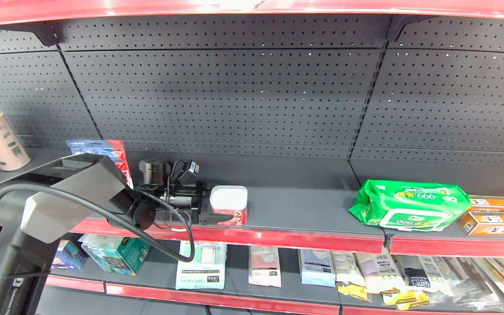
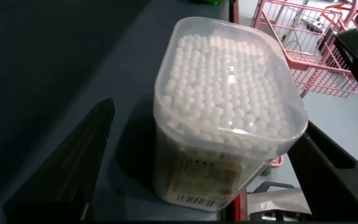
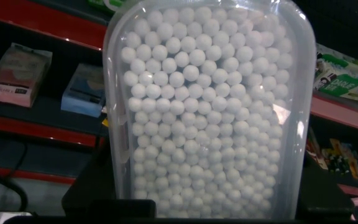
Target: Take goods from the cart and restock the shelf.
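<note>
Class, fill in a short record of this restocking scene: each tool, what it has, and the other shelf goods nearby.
Left tool: open, fingers either side of the shelf swab box
Shelf swab box: upright, at the shelf front edge
Right tool: shut on the second swab box
Other goods: green wipes pack, farther right on the same shelf

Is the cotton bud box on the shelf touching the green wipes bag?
Apart. In the head view, bare grey shelf lies between the clear plastic cotton-bud box and the green wipes pack.
</note>
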You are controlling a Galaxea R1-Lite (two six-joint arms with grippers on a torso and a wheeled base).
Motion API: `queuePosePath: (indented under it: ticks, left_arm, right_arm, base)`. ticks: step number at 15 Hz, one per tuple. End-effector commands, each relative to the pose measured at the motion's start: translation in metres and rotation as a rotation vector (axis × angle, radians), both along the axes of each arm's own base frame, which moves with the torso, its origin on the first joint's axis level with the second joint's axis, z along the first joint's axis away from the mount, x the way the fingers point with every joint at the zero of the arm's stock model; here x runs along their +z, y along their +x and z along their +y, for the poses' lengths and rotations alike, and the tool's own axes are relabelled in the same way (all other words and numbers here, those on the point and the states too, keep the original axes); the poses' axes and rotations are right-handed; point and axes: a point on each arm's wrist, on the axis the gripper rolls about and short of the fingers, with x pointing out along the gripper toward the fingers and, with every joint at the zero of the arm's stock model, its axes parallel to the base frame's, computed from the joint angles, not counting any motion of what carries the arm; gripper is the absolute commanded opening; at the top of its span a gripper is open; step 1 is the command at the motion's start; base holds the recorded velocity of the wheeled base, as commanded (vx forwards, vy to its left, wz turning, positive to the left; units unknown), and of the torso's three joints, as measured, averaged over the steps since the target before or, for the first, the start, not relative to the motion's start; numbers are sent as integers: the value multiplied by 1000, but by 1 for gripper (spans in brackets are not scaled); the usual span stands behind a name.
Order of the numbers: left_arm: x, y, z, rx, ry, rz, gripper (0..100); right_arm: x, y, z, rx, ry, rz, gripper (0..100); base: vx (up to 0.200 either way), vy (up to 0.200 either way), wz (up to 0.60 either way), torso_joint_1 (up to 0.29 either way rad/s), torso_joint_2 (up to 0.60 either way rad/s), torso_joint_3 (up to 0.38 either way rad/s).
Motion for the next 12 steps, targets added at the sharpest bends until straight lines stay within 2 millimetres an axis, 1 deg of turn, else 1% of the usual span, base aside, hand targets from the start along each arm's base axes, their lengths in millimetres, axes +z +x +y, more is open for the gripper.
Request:
queuePosePath:
  ticks: [1, 3, 4, 7, 9, 10, 12]
  left_arm:
    - [1, 2, 5, 15, 0, -2, 100]
    - [3, 1, 8, 21, -1, -3, 100]
    - [8, -1, 10, 23, -2, -6, 100]
    - [29, -15, 11, 20, -12, 28, 100]
    - [41, -14, 11, 23, -22, 31, 100]
    - [51, -16, 12, 27, -28, 37, 100]
    - [62, -21, 13, 31, -34, 48, 100]
  right_arm:
    - [0, 0, 0, 1, 0, -1, 0]
    - [0, 0, 0, 1, 1, 2, 0]
    - [0, 0, 0, 1, 1, 4, 0]
    - [0, 0, 0, 1, 1, 2, 0]
    - [0, 0, 0, 1, 1, 2, 0]
    - [0, 0, 0, 1, 1, 4, 0]
    - [0, 0, 0, 2, 2, 5, 0]
  base:
    - [0, 0, 0, 0, 0, 0]
    - [0, 0, 0, 0, 0, 0]
    - [0, 0, 0, 0, 0, 0]
    - [0, 0, 0, 0, 0, 0]
    - [0, 0, 0, 0, 0, 0]
    - [0, 0, 0, 0, 0, 0]
    - [0, 0, 0, 0, 0, 0]
